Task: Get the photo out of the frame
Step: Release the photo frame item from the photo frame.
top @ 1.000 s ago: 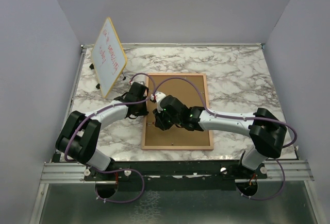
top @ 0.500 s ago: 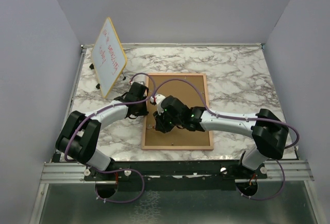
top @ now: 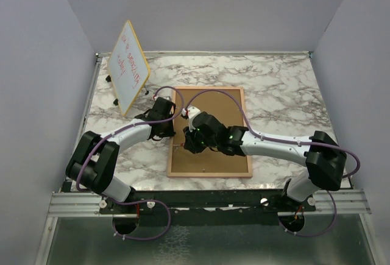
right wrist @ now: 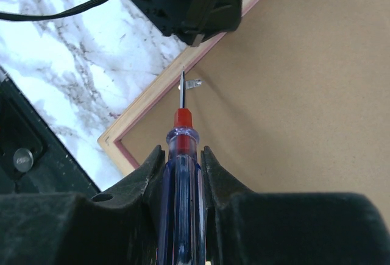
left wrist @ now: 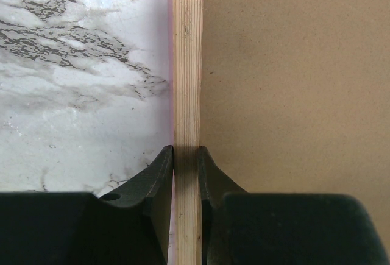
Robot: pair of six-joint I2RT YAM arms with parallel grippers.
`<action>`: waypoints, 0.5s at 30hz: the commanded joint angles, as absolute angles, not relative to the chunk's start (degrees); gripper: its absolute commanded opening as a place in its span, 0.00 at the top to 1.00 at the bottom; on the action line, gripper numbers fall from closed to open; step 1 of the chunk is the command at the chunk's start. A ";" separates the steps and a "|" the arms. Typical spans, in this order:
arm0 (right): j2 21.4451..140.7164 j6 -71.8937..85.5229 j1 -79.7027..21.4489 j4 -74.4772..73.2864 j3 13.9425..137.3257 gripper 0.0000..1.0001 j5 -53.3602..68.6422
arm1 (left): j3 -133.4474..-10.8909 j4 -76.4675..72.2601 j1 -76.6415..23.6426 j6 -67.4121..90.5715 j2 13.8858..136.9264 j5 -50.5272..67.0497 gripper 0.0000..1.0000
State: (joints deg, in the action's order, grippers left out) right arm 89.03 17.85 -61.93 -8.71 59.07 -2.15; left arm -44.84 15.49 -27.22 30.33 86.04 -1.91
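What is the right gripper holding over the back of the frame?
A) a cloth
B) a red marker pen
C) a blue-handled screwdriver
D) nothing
C: the right gripper is shut on a blue-handled screwdriver, its tip at a small metal clip on the frame.

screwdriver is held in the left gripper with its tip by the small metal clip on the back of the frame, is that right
Not quite: the screwdriver is held in the right gripper, not the left, as the right wrist view shows. Its tip is by the small metal clip on the back of the frame. The left gripper pinches the frame's wooden edge.
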 commanded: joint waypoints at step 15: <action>93.61 18.98 -62.40 -10.89 61.92 0.99 -2.99 | -43.59 15.29 -27.25 29.97 86.37 -0.04 1.00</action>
